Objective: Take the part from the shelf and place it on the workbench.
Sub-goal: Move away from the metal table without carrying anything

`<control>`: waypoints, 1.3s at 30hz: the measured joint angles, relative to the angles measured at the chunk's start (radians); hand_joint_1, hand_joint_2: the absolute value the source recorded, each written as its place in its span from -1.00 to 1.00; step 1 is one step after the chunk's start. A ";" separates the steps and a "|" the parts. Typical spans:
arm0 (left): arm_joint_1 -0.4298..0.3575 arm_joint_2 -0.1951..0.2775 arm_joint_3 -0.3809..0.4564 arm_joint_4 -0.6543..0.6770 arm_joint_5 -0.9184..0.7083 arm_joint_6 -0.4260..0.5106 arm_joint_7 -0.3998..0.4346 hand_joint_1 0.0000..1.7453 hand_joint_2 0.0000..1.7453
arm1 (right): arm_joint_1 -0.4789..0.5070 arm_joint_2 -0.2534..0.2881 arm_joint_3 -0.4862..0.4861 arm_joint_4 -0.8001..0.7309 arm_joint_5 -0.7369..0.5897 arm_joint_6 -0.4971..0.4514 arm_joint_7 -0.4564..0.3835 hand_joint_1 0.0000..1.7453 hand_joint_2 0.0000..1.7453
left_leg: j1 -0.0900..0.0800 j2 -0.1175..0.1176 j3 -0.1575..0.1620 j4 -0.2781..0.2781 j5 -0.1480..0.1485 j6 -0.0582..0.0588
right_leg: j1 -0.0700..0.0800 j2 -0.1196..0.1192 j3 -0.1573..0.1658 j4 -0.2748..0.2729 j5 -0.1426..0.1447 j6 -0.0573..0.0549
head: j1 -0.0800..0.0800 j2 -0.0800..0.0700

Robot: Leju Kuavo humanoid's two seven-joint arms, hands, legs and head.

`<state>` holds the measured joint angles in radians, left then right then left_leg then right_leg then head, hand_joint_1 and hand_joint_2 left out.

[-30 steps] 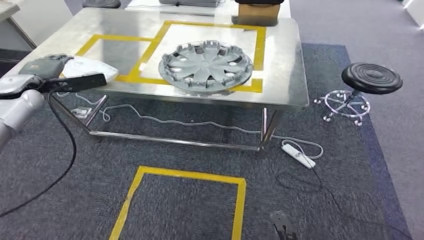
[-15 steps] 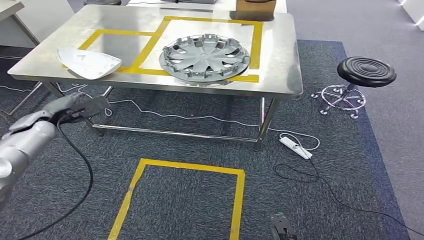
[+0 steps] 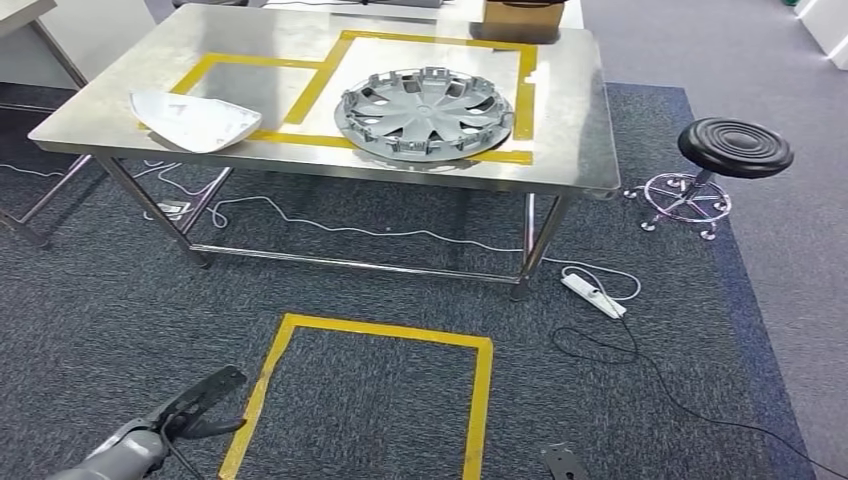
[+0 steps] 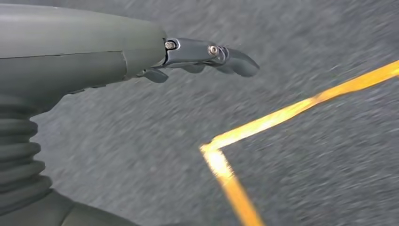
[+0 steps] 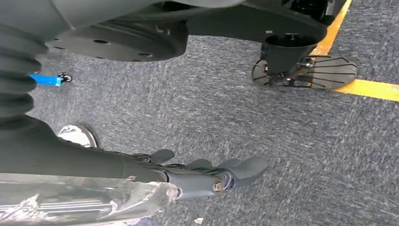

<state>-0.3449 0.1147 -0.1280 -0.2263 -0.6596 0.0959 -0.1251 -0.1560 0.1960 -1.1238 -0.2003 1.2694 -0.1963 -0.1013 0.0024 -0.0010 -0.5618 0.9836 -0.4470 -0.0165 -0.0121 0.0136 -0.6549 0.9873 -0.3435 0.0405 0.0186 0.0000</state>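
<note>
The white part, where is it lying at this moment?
In the head view the white part lies on the left end of the steel workbench, on the yellow tape, left of the grey wheel cover.

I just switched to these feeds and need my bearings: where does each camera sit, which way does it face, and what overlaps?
Head view: high on the body, facing forward and down at the steel workbench with the grey hubcap and white curved part; left hand low.
Left wrist view: behind the left hand, facing grey carpet.
Right wrist view: behind the right hand, facing carpet and dark body parts.
Shared: head and left wrist views both show the yellow floor tape.
</note>
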 joint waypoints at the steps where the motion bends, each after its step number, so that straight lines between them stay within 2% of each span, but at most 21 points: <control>1: 0.012 -0.004 0.009 0.001 0.009 -0.006 0.010 -1.00 1.00 | 0.000 0.000 0.000 0.000 -0.003 0.000 -0.001 -1.00 -0.50 | 0.000 0.000 -0.001 0.000 0.000 0.001 | -0.001 -0.001 -0.001 -0.001 0.000 0.005 | 0.000 0.000; 2: 0.026 -0.008 0.019 0.001 0.021 -0.012 0.019 -1.00 1.00 | 0.000 0.000 0.000 0.000 -0.008 0.001 -0.003 -1.00 -1.00 | 0.000 0.000 -0.002 0.000 0.000 0.001 | -0.001 -0.001 -0.001 -0.001 0.000 0.007 | 0.000 0.000; 10: 0.193 -0.078 0.131 0.008 0.137 0.015 -0.018 -1.00 1.00 | 0.027 -0.006 -0.005 0.000 -0.049 0.011 -0.047 -1.00 -1.00 | 0.000 0.000 -0.005 0.001 -0.001 0.003 | -0.001 0.000 -0.005 0.001 -0.001 0.009 | 0.000 0.000; 13: 0.235 -0.100 0.169 0.011 0.157 0.031 -0.041 -1.00 1.00 | 0.036 -0.008 -0.007 0.000 -0.051 0.012 -0.045 -1.00 -1.00 | -0.003 0.000 -0.007 0.002 -0.001 0.007 | -0.004 -0.001 -0.005 0.001 0.002 0.014 | -0.001 0.000; 16: 0.259 -0.126 0.196 0.013 0.173 0.046 -0.059 -1.00 1.00 | 0.038 -0.009 -0.011 0.000 -0.058 0.010 -0.039 -1.00 -1.00 | -0.004 -0.003 -0.007 -0.002 0.006 0.017 | -0.009 -0.005 -0.004 -0.001 0.005 0.021 | -0.001 0.000; 18: 0.267 -0.147 0.209 0.014 0.177 0.054 -0.065 -1.00 1.00 | 0.040 -0.010 -0.012 0.000 -0.059 0.008 -0.038 -1.00 -1.00 | 0.001 -0.007 -0.005 -0.009 0.017 0.026 | -0.009 -0.007 -0.016 0.030 -0.027 0.026 | 0.001 0.000; 19: 0.270 -0.157 0.214 0.014 0.177 0.056 -0.065 -1.00 1.00 | 0.041 -0.011 -0.012 0.000 -0.059 0.007 -0.038 -1.00 -1.00 | 0.004 -0.009 -0.006 -0.012 0.022 0.029 | -0.008 -0.007 -0.032 0.075 -0.062 0.027 | 0.002 0.000; 21: 0.276 -0.171 0.219 0.015 0.177 0.056 -0.065 -1.00 1.00 | 0.042 -0.015 -0.012 0.000 -0.058 0.006 -0.038 -1.00 -1.00 | 0.005 -0.016 -0.011 -0.013 0.027 0.030 | -0.008 -0.007 -0.077 0.216 -0.151 0.029 | 0.004 0.000; 22: 0.279 -0.177 0.222 0.016 0.177 0.052 -0.064 -1.00 1.00 | 0.042 -0.017 -0.012 0.000 -0.056 0.007 -0.037 -1.00 -1.00 | 0.005 -0.020 -0.014 -0.012 0.030 0.028 | -0.009 -0.007 -0.093 0.276 -0.182 0.030 | 0.004 0.000; 23: 0.281 -0.182 0.226 0.017 0.178 0.047 -0.064 -1.00 1.00 | 0.043 -0.019 -0.012 0.000 -0.053 0.007 -0.035 -1.00 -1.00 | 0.007 -0.027 -0.018 -0.012 0.033 0.025 | -0.009 -0.006 -0.092 0.303 -0.195 0.031 | 0.004 0.000; 24: 0.282 -0.187 0.231 0.018 0.179 0.041 -0.064 -1.00 1.00 | 0.043 -0.021 -0.012 0.000 -0.049 0.007 -0.033 -1.00 -1.00 | 0.009 -0.036 -0.021 -0.012 0.036 0.020 | -0.009 -0.006 -0.068 0.284 -0.189 0.032 | 0.004 0.000; 25: 0.283 -0.192 0.235 0.019 0.180 0.038 -0.064 -1.00 1.00 | 0.044 -0.023 -0.012 0.000 -0.046 0.007 -0.031 -1.00 -1.00 | 0.012 -0.046 -0.023 -0.011 0.039 0.016 | -0.010 -0.003 -0.027 0.232 -0.170 0.032 | 0.003 0.000; 27: 0.282 -0.197 0.241 0.019 0.183 0.033 -0.063 -1.00 1.00 | 0.043 -0.027 -0.012 -0.001 -0.041 0.008 -0.028 -1.00 -1.00 | 0.016 -0.067 -0.028 -0.009 0.044 0.002 | -0.013 0.025 0.070 0.088 -0.139 0.032 | 0.005 0.000; 28: 0.282 -0.198 0.243 0.019 0.182 0.029 -0.061 -1.00 1.00 | 0.042 -0.027 -0.012 -0.001 -0.039 0.009 -0.028 -1.00 -1.00 | 0.017 -0.075 -0.030 -0.008 0.047 -0.006 | -0.013 0.035 0.098 0.045 -0.132 0.027 | 0.005 0.000; 29: 0.281 -0.198 0.244 0.019 0.181 0.025 -0.058 -1.00 1.00 | 0.041 -0.028 -0.012 -0.001 -0.036 0.009 -0.027 -1.00 -1.00 | 0.017 -0.083 -0.032 -0.008 0.050 -0.014 | -0.011 0.042 0.113 0.023 -0.131 0.021 | 0.005 0.000; 32: 0.284 -0.198 0.247 0.022 0.178 0.017 -0.050 -1.00 1.00 | 0.041 -0.028 -0.012 -0.001 -0.030 0.010 -0.025 -1.00 -1.00 | 0.020 -0.091 -0.040 -0.009 0.056 -0.032 | -0.006 0.018 0.110 0.028 -0.124 -0.005 | 0.004 0.000; 33: 0.285 -0.198 0.247 0.023 0.176 0.018 -0.047 -1.00 1.00 | 0.040 -0.028 -0.012 -0.001 -0.029 0.010 -0.024 -1.00 -1.00 | 0.020 -0.079 -0.048 0.007 0.042 -0.036 | -0.006 0.008 0.109 0.027 -0.122 -0.013 | 0.002 0.000; 35: 0.284 -0.198 0.248 0.024 0.171 0.024 -0.041 -1.00 1.00 | 0.041 -0.029 -0.012 -0.001 -0.027 0.010 -0.020 -1.00 -1.00 | 0.017 -0.039 -0.090 0.100 -0.019 -0.040 | -0.005 -0.016 0.106 0.024 -0.117 -0.026 | -0.005 0.000; 37: 0.282 -0.198 0.248 0.024 0.169 0.025 -0.034 -1.00 0.00 | 0.044 -0.029 -0.012 -0.001 -0.024 0.010 -0.013 -1.00 -1.00 | 0.015 -0.017 -0.149 0.236 -0.087 -0.042 | 0.000 -0.041 0.100 0.024 -0.115 -0.031 | -0.008 0.000; 38: 0.282 -0.198 0.249 0.024 0.170 0.023 -0.030 -1.00 -0.50 | 0.045 -0.029 -0.012 -0.001 -0.022 0.011 -0.010 -1.00 -1.00 | 0.015 -0.014 -0.164 0.278 -0.100 -0.041 | 0.002 -0.055 0.098 0.024 -0.115 -0.032 | -0.008 0.000; 39: 0.283 -0.197 0.252 0.025 0.172 0.019 -0.026 -1.00 -1.00 | 0.045 -0.029 -0.011 -0.001 -0.021 0.012 -0.007 -1.00 -1.00 | 0.015 -0.011 -0.160 0.282 -0.095 -0.040 | 0.003 -0.068 0.096 0.025 -0.114 -0.032 | -0.008 0.000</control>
<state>-0.0616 -0.0828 0.1242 -0.2017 -0.4873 0.1153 -0.1515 -0.1107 0.1675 -1.1353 -0.2010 1.2487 -0.1847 -0.1081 0.0179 -0.0125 -0.7215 1.2659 -0.5419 -0.0570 -0.0095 -0.0542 -0.5586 1.0119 -0.4578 0.0085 0.0108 -0.0001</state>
